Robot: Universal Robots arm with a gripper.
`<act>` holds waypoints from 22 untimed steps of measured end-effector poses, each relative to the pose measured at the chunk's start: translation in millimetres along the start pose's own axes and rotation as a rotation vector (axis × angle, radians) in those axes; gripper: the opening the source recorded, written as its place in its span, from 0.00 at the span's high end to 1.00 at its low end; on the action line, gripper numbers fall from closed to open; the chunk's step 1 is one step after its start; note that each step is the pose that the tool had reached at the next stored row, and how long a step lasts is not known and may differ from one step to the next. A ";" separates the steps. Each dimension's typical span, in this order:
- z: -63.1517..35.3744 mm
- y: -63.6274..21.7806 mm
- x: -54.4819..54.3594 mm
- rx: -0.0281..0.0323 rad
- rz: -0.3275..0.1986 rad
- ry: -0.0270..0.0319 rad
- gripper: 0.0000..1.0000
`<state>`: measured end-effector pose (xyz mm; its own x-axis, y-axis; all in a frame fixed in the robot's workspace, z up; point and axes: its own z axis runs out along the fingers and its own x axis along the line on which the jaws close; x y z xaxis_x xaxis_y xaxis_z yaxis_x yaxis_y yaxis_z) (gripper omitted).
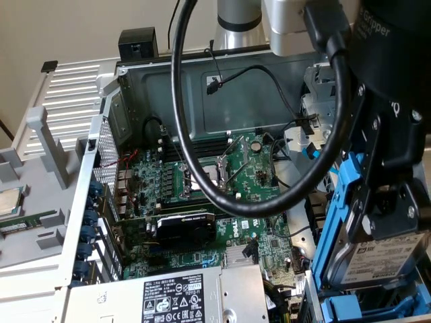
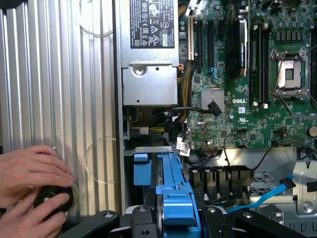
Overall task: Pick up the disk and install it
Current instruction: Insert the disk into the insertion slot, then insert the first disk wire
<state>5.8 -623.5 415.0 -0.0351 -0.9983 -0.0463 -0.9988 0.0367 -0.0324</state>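
My gripper (image 1: 394, 217) hangs over the open computer case at the exterior view's right. It is shut on the disk (image 1: 378, 261), a silver hard drive with a white label in a blue plastic carrier frame (image 1: 342, 222). The disk stands on edge, its lower end down by the blue drive bay rails (image 1: 367, 311). In the wrist view the carrier's blue edge (image 2: 171, 173) sits between my black fingers (image 2: 141, 222), and the gripper (image 2: 176, 223) is over the bay beside the power supply.
The green motherboard (image 1: 202, 175) with its processor socket (image 2: 288, 74) lies inside the case. The grey power supply (image 1: 178, 296) sits at the front. A thick black cable (image 1: 202, 182) loops across the exterior view. A person's hands (image 2: 32, 173) hold a black round object on the ribbed case cover (image 2: 59, 74).
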 end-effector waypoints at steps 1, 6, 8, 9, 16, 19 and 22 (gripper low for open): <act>-0.1 0.0 0.0 0.0000 0.000 0.0003 0.61; 0.0 0.0 0.1 0.0000 0.000 0.0002 0.55; 0.0 0.0 0.1 0.0000 0.000 0.0002 0.55; 0.0 0.0 0.1 0.0000 0.000 0.0003 0.55; 0.0 0.0 0.1 0.0000 0.000 0.0003 0.55; -0.2 0.0 0.0 0.0000 0.000 0.0004 0.55; -2.4 -0.1 -1.3 0.0001 0.000 0.0005 0.55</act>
<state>5.9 -622.3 417.5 -0.0351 -0.9983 -0.0458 -0.9988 0.0366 -0.0324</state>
